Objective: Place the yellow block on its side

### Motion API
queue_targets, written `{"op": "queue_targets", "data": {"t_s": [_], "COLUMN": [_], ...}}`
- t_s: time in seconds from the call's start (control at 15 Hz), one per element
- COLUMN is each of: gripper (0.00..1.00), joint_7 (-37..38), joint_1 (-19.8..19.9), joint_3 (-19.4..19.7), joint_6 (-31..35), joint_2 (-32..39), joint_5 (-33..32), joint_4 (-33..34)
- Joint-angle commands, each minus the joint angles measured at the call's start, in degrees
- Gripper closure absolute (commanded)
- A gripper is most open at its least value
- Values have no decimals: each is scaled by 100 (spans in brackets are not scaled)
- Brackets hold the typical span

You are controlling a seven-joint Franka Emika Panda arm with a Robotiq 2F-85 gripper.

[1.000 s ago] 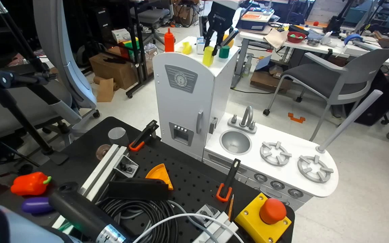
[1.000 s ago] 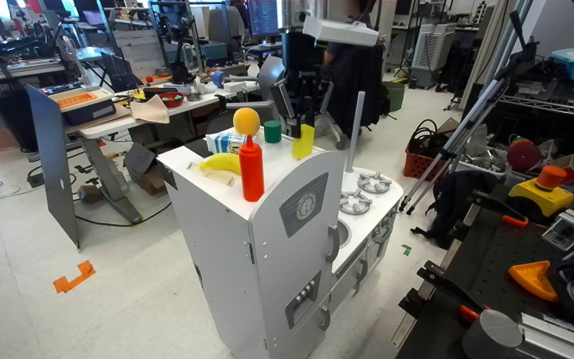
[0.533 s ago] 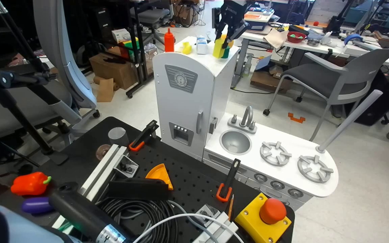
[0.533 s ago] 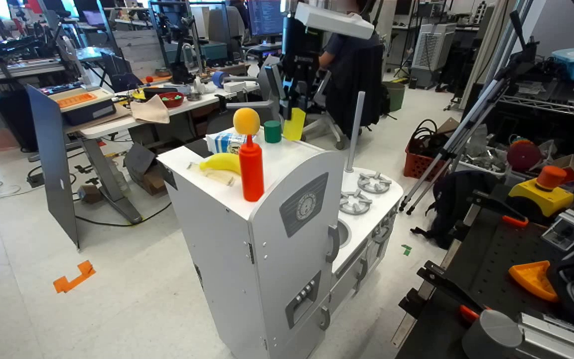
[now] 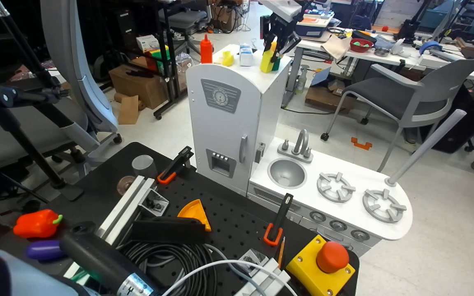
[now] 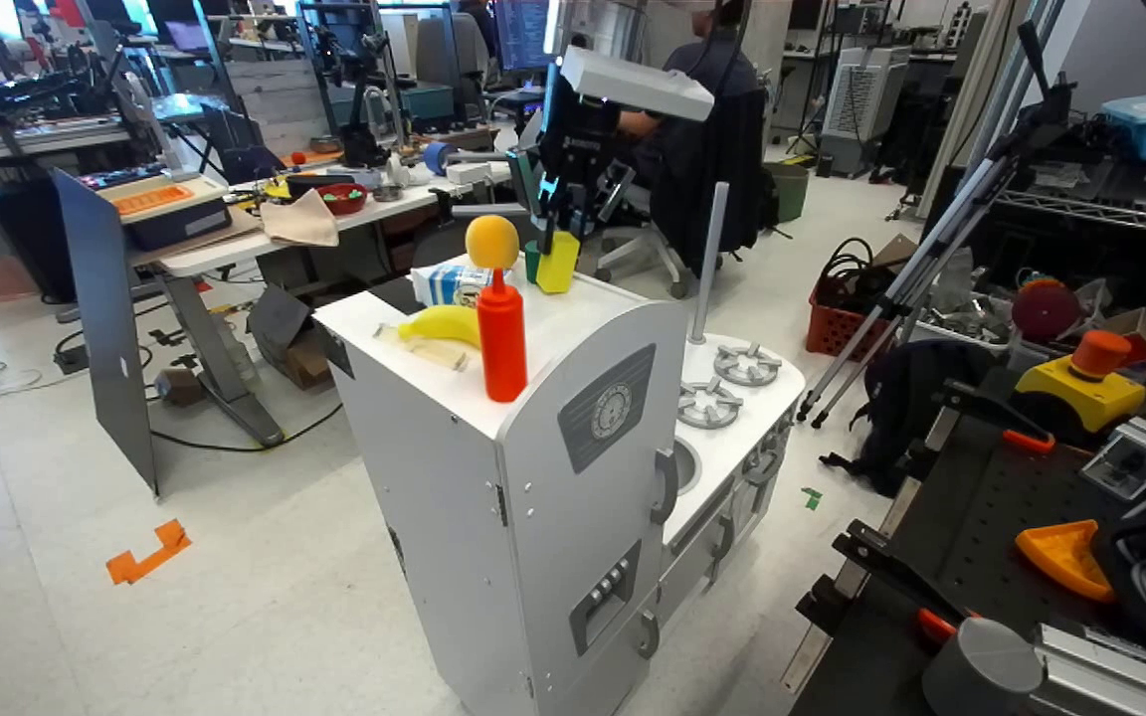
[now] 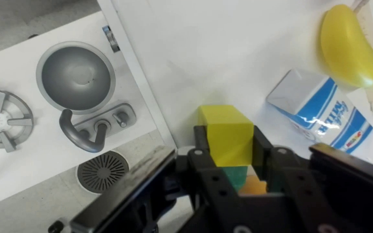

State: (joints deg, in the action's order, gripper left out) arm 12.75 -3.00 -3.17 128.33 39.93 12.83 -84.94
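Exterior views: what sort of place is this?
Probably a robotics lab: a gripper at a toy kitchen, a red button like an emergency stop, and a perforated table.

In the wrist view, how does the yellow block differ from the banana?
The block has flat faces and straight edges; the banana is curved and rounded. The block is clamped in the gripper, roughly upright with a slight lean; the banana lies on the fridge top. Both are yellow.

In an exterior view, the floor point(image 5: 442, 250) is bright at four o'clock. In the wrist view, the Robotiq gripper point(image 7: 231, 139) looks blurry at five o'clock; the toy banana point(image 7: 348, 47) shines.
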Motion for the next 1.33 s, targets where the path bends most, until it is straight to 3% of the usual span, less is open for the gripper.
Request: {"op": "queue_targets", "data": {"t_s": [0.0, 0.47, 0.53, 0.6, 1.0, 1.27], "gripper": [91, 91, 41, 39, 0, 0], "joint_7": [-142, -196, -132, -45, 649, 1236], "joint_1": [-232, -605, -672, -765, -1689, -2392], "joint_3": [37, 194, 273, 394, 1577, 2380], "joint_6": [968, 2444, 2650, 2780, 3902, 4358], "joint_2": [-229, -1058, -1160, -1262, -1402, -1380], "joint_5": [-191, -1012, -1199, -1431, -3172, -3884], "joint_4": [-678, -2379, -2636, -2860, -3980, -4219]}}
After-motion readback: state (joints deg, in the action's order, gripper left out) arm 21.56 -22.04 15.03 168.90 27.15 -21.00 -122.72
